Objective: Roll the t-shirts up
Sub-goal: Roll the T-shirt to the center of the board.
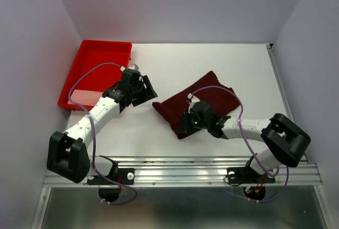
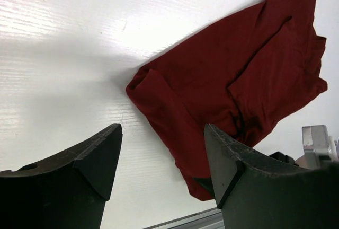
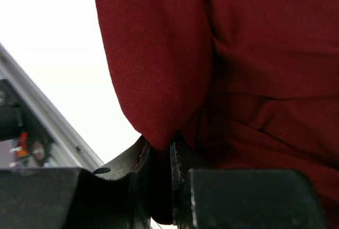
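You're pinching the t-shirt (image 1: 212,90) by its near edge in your right gripper (image 3: 159,152). It is lying just ahead of your open, empty left gripper (image 2: 163,139). Try rolling evenly, holding the fold tight.

T-shirt (image 1: 172,111) on table (image 1: 212,59), right of tray (image 1: 98,64)

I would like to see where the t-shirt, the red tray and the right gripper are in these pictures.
t-shirt (image 2: 222,75): left wrist view, middle of the cloth.
red tray (image 1: 103,54): top view, bare floor of it.
right gripper (image 3: 158,160): right wrist view, between its fingertips, shut on the t-shirt.
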`<state>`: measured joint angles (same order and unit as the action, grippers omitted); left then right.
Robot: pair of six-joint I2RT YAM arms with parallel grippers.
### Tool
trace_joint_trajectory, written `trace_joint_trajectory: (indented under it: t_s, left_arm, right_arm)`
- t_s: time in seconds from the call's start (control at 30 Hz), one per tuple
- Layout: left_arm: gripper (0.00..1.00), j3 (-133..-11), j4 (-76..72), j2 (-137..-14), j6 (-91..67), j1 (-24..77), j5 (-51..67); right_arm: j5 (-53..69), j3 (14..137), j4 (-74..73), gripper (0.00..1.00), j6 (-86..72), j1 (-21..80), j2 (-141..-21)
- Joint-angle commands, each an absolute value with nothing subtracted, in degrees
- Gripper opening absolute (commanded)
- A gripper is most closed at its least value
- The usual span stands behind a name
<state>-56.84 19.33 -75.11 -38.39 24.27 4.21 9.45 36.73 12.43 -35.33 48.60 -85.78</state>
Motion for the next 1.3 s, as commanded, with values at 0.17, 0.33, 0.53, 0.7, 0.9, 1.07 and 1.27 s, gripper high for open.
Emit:
trace_joint_trajectory:
  t_s: [0.17, 0.33, 0.53, 0.7, 0.9, 1.07, 1.27]
  left_arm:
    - [0.72, -53.7, 14.7, -74.5, -35.1, 24.2, 11.7]
    - [0.7, -51.2, 9.3, -75.6, -35.1, 24.2, 16.1]
    - [0.67, -50.5, 6.0, -78.3, -35.3, 24.7, 18.6]
    - [0.67, -51.0, 2.6, -81.0, -36.0, 25.8, 19.2]
    - [0.65, -52.1, -1.3, -85.6, -36.9, 26.4, 19.7]
    - [0.64, -53.9, -3.5, -90.1, -37.0, 26.8, 20.2]
    - [0.62, -57.0, -4.0, -94.0, -37.1, 28.0, 20.0]
  right_arm:
    - [24.1, 29.5, 31.5, 0.01, -46.0, 42.4, -84.8]
    - [29.5, 25.8, 38.8, 0.01, -50.8, 38.3, -87.1]
    - [33.9, 23.4, 46.1, 0.01, -54.8, 35.7, -90.3]
    - [36.6, 22.5, 51.5, 0.01, -57.3, 34.5, -94.2]
    - [37.2, 21.9, 54.6, 0.01, -59.0, 33.9, -96.0]
    - [36.5, 20.9, 54.5, 0.01, -58.6, 33.4, -95.5]
    - [36.6, 19.4, 54.5, 0.01, -58.3, 32.9, -95.1]
